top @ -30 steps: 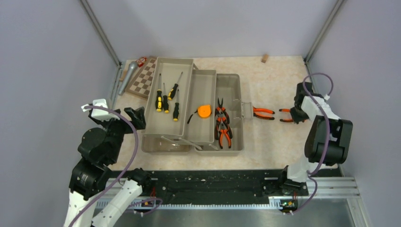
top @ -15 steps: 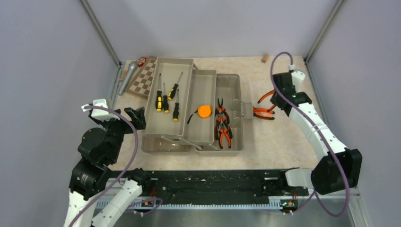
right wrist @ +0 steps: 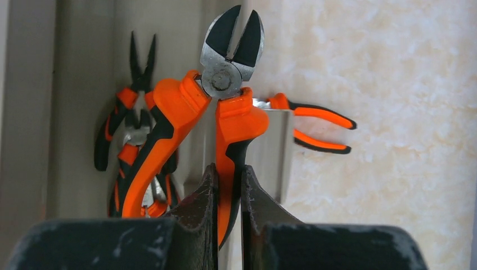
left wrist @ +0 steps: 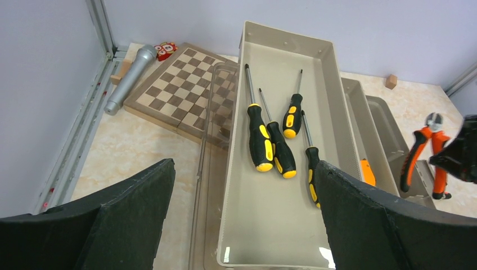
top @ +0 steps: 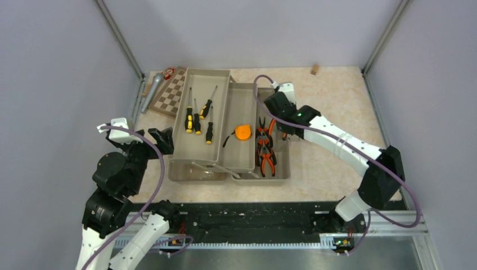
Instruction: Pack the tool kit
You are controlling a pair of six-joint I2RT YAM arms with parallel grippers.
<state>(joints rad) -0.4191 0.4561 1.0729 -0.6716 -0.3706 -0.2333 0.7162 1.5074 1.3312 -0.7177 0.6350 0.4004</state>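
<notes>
The open toolbox (top: 281, 175) stands mid-table with its beige trays (top: 185, 152) fanned out to the left. Several yellow-black screwdrivers (top: 197, 121) lie in the far-left tray and an orange tape measure (top: 243, 133) in the middle one. Three orange-handled pliers (top: 264, 149) lie in the right compartment. My right gripper (top: 279, 121) hangs over that compartment's far end, shut on one handle of orange cutting pliers (right wrist: 225, 95), jaws pointing away from it. Another pair of pliers (right wrist: 315, 126) lies on the table beyond the box's metal latch. My left gripper (left wrist: 243, 166) is open at the trays' left near corner, holding nothing.
A brown-and-cream chessboard (top: 171, 95) and a silver microphone (top: 152, 93) lie at the back left, beside the trays. A small wooden block (top: 315, 69) sits by the back wall. Grey walls close in the table on three sides.
My right arm has lifted the cutting pliers off the table at the right and swung them left, over the toolbox's right compartment. The left arm has not moved.
</notes>
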